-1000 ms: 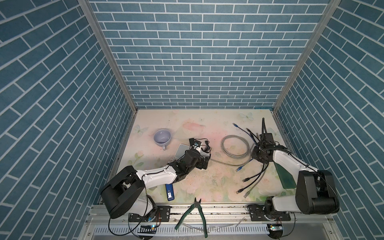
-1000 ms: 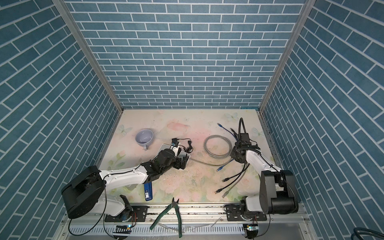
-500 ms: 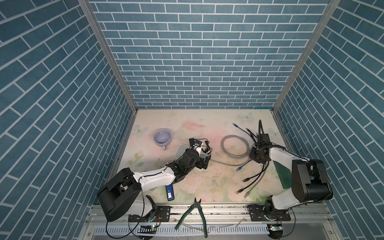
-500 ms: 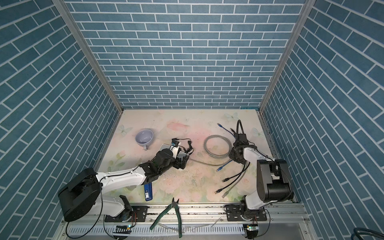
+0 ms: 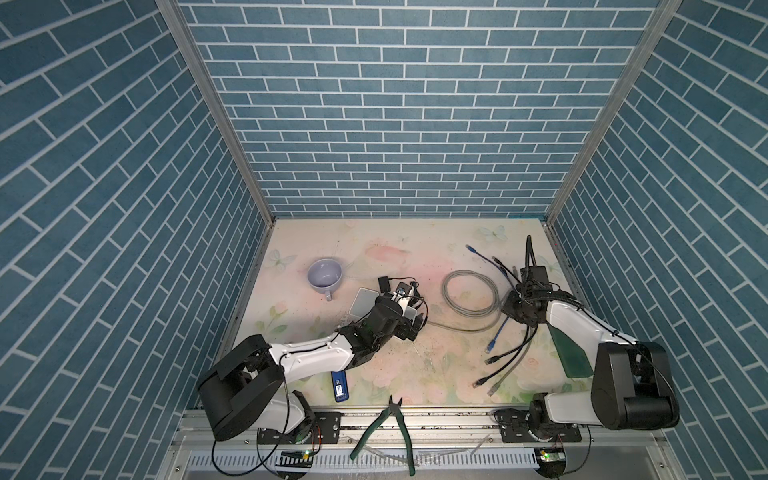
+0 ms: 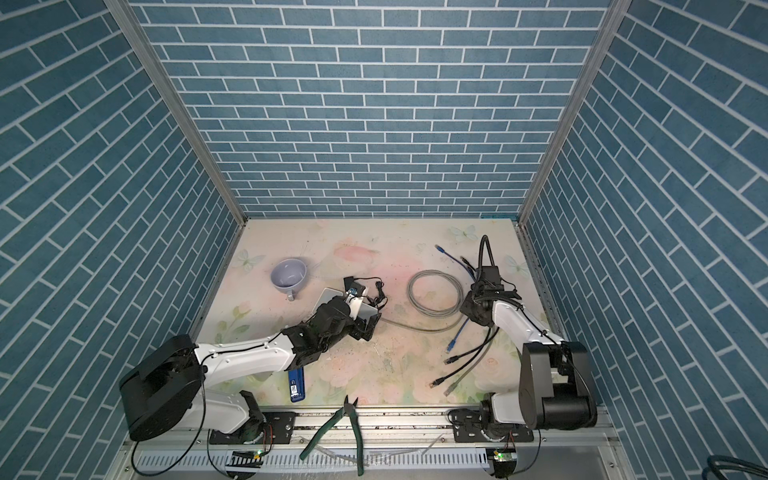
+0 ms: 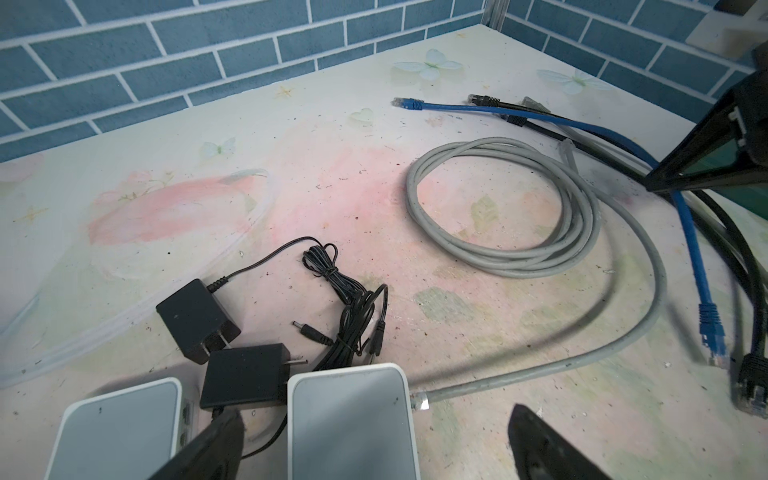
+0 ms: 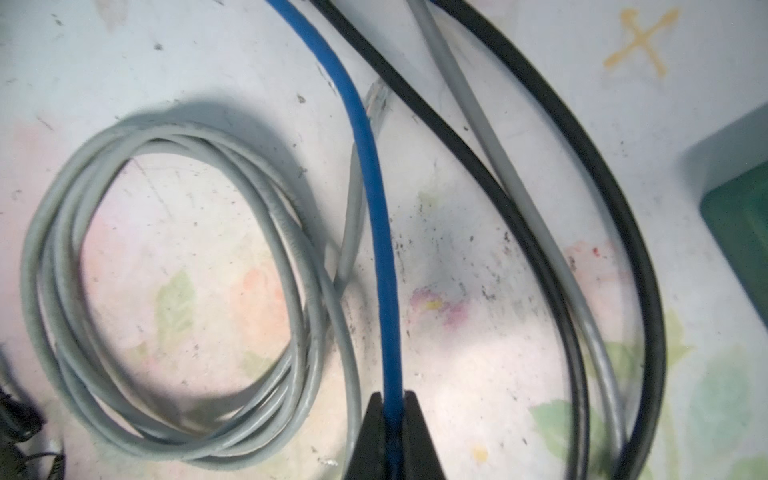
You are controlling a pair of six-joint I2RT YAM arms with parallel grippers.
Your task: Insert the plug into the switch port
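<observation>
We see the right gripper (image 8: 392, 405) pinched narrow on the blue ethernet cable (image 8: 376, 199), holding the cord partway along rather than at an end. In both top views it sits right of centre, close to the right wall, with two black cables (image 5: 505, 357) and a thin grey cable (image 5: 513, 365) crowding the mat just below it. The blue plug (image 5: 491, 345) lies on the floral table mat (image 5: 374, 249) below the gripper, well apart from the switch. The cable's other end (image 5: 470, 248) points toward the upper left.

Our left gripper (image 7: 374, 417) stands wide, straddling the white rectangular switch box (image 7: 349, 440) at frame centre. One finger (image 7: 536, 440) stands clear of the box's edge. The other (image 7: 216, 436) sits between it and a second white box (image 7: 120, 424). A coiled grey cable (image 7: 498, 257) ends at the switch box's side; we cannot tell whether it is seated.

Two black power adapters (image 7: 197, 326) lie just beyond the boxes. The grey cable runs over the mat between switch and blue plug. The lower centre is bare, down to the front edge, where green-handled pliers (image 5: 392, 428) and a flat blue stick (image 5: 339, 384) lie. A lavender cup (image 5: 325, 274) sits upper left, and a green tray (image 5: 569, 353) hugs the right edge.
</observation>
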